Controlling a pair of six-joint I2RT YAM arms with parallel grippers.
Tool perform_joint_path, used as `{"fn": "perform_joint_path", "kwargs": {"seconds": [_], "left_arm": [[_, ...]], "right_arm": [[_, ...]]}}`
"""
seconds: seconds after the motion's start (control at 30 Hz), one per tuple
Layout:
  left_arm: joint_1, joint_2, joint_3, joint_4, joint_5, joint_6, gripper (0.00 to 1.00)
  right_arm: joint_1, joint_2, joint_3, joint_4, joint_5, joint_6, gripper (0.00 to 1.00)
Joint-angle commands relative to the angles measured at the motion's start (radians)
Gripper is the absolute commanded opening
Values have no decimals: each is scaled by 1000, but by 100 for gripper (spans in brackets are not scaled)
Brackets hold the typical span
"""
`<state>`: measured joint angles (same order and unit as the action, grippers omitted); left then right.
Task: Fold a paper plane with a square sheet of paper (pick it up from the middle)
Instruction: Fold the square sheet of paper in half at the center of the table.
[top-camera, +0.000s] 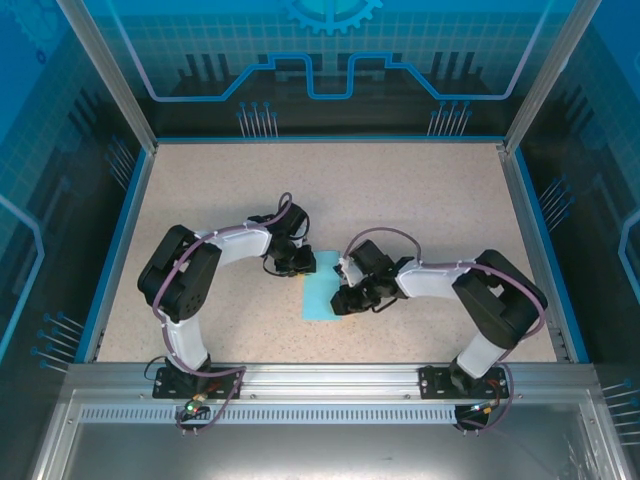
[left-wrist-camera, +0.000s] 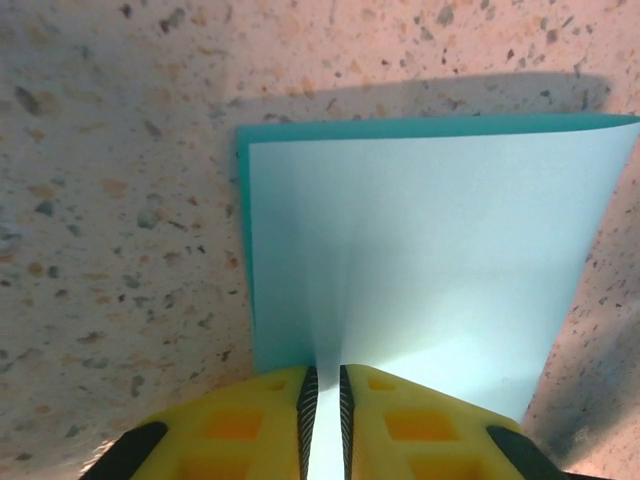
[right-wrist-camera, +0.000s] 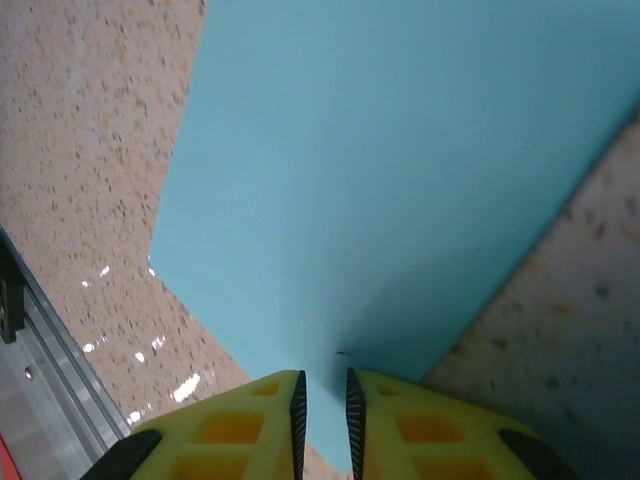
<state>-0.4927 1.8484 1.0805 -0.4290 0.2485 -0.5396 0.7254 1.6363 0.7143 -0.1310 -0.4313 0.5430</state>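
Left wrist: L gripper (left-wrist-camera: 323, 400) jaws slightly open over folded square sheet of paper (left-wrist-camera: 430, 260); R gripper (right-wrist-camera: 323, 410) jaws slightly open near a different edge, prob. so I can line up layers on worktop (left-wrist-camera: 120, 200).

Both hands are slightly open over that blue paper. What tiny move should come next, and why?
Probably the left hand should nudge the top layer sideways until the edges match: the square sheet of paper lies folded over, with a darker strip of the lower layer showing along two edges. The right hand is slightly open near another edge.
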Motion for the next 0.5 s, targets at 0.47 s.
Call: {"fn": "perform_joint_path", "kwargs": {"seconds": [0.47], "left_arm": [[13, -207, 125, -219, -84, 59, 47]], "right_arm": [[-165, 4, 210, -36, -47, -12, 24]]}}
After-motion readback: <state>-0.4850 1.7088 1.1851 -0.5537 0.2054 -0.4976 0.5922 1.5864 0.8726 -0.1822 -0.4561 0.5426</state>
